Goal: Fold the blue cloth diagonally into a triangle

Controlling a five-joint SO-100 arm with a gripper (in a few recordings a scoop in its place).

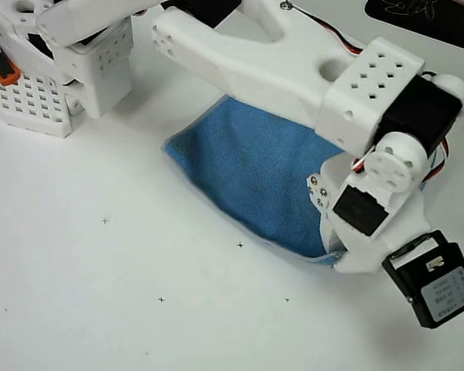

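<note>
White table — blue cloth already doubled; gripper at its corner, jaws shut; release likely next.

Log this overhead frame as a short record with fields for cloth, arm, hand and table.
cloth: blue cloth lying on the table, partly under the arm; its long lower edge runs diagonally from upper left to lower right
arm: white arm reaches from the top left across the cloth
hand: hand sits at the cloth's lower right corner; its fingers are shut
table: white table with small black cross marks
</note>
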